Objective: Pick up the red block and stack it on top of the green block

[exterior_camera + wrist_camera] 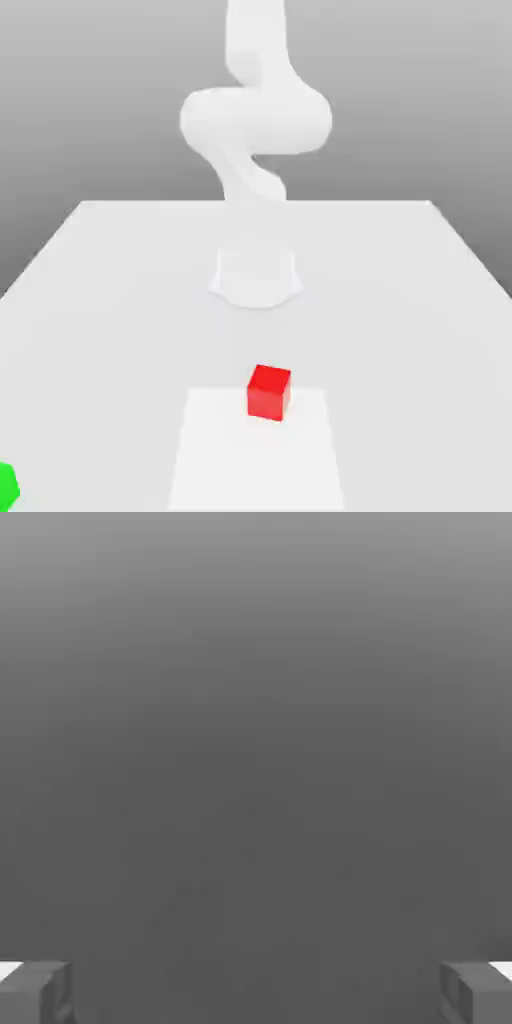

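Note:
The red block (269, 391) is a small bright cube standing on a paler square patch (215, 450) of the white table, toward the front. Cut off by the picture's border, the green block (5, 485) lies at the front corner on the exterior view's left, well apart from the red one. In the hand view my gripper (256, 994) is open, its two grey fingertips (35, 992) standing far apart with nothing between them and plain grey background beyond. Neither block appears between the fingers.
The white arm (255, 120) rises from its round base (255, 277) at the table's middle, behind the red block, and bends up past the top of the exterior view. The white table (400, 330) spreads wide on both sides.

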